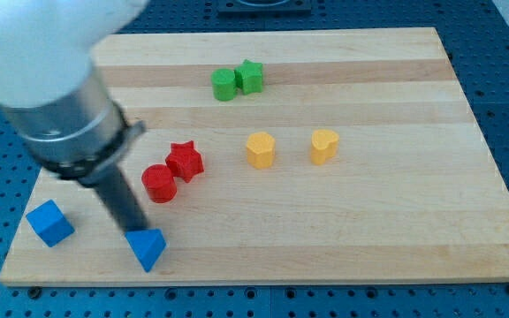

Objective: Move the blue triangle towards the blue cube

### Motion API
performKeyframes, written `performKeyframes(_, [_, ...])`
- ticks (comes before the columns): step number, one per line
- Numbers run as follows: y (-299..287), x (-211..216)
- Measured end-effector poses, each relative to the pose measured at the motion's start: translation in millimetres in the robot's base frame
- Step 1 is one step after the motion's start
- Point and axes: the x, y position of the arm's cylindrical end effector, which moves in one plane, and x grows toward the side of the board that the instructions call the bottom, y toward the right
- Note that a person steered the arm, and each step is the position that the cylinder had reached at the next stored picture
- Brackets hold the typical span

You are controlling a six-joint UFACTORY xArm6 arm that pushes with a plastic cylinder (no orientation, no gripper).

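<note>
The blue triangle [148,247] lies near the board's bottom edge at the view's lower left. The blue cube [49,222] sits to its left, close to the board's left edge, a short gap away. My tip [137,231] ends at the triangle's upper left edge, touching or nearly touching it, between the two blue blocks but much closer to the triangle. The rod slants up to the arm's grey and white body at the view's upper left.
A red cylinder [159,184] and a red star [185,161] sit just above and right of the rod. A yellow hexagon [260,149] and a yellow heart [324,146] lie mid-board. A green cylinder [224,85] and a green star [249,76] sit near the top.
</note>
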Motion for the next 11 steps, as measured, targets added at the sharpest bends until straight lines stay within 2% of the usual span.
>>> performKeyframes(2, [116,2])
performKeyframes(3, [111,35])
performKeyframes(9, [-42,37])
performKeyframes(11, [1,23])
